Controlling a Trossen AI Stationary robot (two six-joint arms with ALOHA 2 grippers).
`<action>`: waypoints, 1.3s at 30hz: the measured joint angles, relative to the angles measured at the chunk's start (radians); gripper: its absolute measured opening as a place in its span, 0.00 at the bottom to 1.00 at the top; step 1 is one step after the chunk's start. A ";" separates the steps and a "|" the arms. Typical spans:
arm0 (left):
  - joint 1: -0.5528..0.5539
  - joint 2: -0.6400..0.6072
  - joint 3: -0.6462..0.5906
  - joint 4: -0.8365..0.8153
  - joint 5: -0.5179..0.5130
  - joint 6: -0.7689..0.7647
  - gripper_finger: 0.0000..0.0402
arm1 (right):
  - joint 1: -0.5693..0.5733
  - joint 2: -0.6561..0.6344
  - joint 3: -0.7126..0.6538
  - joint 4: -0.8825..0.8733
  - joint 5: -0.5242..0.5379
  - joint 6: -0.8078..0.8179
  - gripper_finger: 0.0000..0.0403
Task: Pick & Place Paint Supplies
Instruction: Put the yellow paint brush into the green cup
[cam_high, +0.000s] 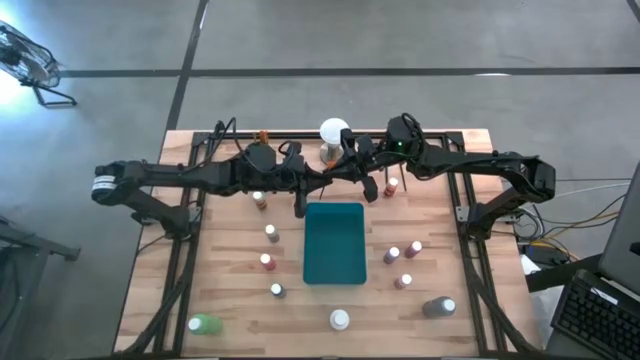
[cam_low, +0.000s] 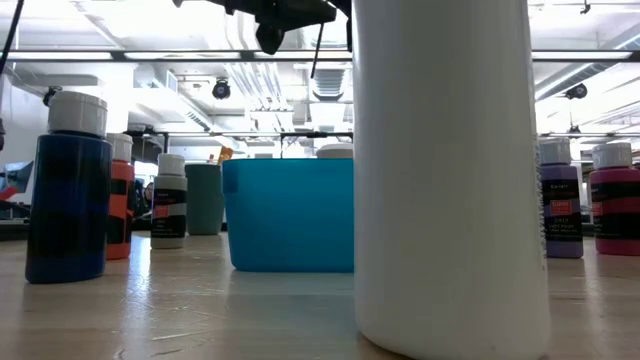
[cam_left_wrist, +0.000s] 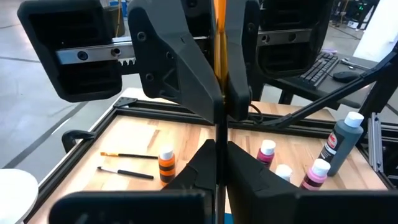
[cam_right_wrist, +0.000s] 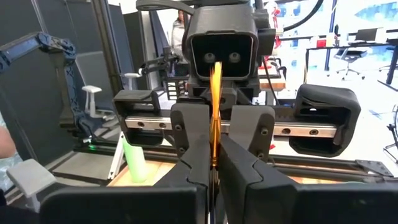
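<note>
A thin brush with an orange handle (cam_right_wrist: 215, 106) and a dark lower part (cam_left_wrist: 219, 134) stands upright in the air above the far end of the teal tray (cam_high: 334, 243). My left gripper (cam_high: 322, 180) and my right gripper (cam_high: 345, 176) meet there tip to tip, both level and both shut on the brush. Small white-capped bottles stand on the table around the tray, among them a brown one (cam_high: 260, 200) and a purple one (cam_high: 392, 256). In the left wrist view, two more brushes (cam_left_wrist: 127, 155) lie flat on the wood. My left gripper pinches the brush's dark lower part (cam_left_wrist: 219, 149) between its two fingers, coming level from the table's left and lying across the brush. The brush stands upright, clear of the table. My right gripper pinches the handle (cam_right_wrist: 214, 146) between its two fingers, level from the table's right and across the brush, just above my left gripper's hold. The orange handle rises upright above the fingers.
A white ball on a metal base (cam_high: 334, 131) stands just behind the grippers. A green bottle (cam_high: 204, 323), a white one (cam_high: 340, 320) and a grey one (cam_high: 438, 308) stand near the front edge. Black frame rails (cam_high: 190, 250) run along the table's sides.
</note>
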 joint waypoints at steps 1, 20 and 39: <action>0.000 -0.001 0.000 -0.001 0.000 0.000 0.04 | 0.000 0.000 0.000 -0.002 0.000 0.000 0.03; 0.000 -0.193 0.000 -0.264 -0.274 0.085 0.04 | -0.029 -0.129 0.000 -0.237 0.000 -0.068 0.22; 0.172 -0.524 -0.548 0.180 -0.490 0.159 0.04 | -0.032 -0.182 -0.016 -0.408 0.087 -0.135 0.16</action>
